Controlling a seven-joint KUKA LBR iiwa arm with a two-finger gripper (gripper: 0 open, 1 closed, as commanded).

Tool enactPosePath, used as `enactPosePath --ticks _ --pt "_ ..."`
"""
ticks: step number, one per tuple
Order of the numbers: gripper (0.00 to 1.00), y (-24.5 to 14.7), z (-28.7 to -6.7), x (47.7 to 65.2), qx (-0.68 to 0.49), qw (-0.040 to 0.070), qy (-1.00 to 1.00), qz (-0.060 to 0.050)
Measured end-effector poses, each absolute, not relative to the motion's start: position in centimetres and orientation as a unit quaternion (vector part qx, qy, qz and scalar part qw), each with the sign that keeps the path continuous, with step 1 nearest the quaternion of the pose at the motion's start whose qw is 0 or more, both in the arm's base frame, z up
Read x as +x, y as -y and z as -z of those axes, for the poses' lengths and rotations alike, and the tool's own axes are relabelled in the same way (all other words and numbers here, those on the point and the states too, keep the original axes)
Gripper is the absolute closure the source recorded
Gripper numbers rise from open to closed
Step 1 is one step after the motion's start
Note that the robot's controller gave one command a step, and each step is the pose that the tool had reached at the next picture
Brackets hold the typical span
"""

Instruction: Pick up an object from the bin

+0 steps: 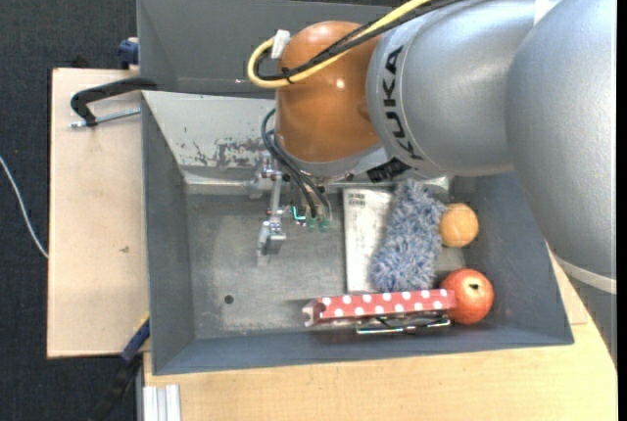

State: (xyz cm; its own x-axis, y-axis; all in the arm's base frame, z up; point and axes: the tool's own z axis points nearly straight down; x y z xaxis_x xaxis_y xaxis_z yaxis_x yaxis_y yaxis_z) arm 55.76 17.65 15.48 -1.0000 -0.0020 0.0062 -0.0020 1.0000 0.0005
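Observation:
My gripper (271,235) hangs below the orange wrist cover over the bare floor in the middle of the bin, with nothing seen between its fingers. To its right lies a white flat box (360,225) with printed text. Beside that box rests a blue-grey fuzzy cloth (407,235). A red packet with white dots (377,307) lies along the front wall, below and right of the gripper.
A small orange fruit (458,225) and a red apple (470,296) sit at the right side of the bin. The arm covers the bin's back right part. Bare floor lies to the left of the gripper.

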Motion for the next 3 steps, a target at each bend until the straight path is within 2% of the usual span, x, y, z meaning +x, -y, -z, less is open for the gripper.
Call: enactPosePath --ticks 1,2,3 --pt "0.00 -17.6 -15.9 56.0 0.000 -0.001 1.000 0.001" --pt "0.00 -16.9 -11.3 59.2 0.011 -0.005 1.000 0.002" --pt "0.00 -16.6 -7.1 60.5 0.001 -0.002 1.000 0.001"
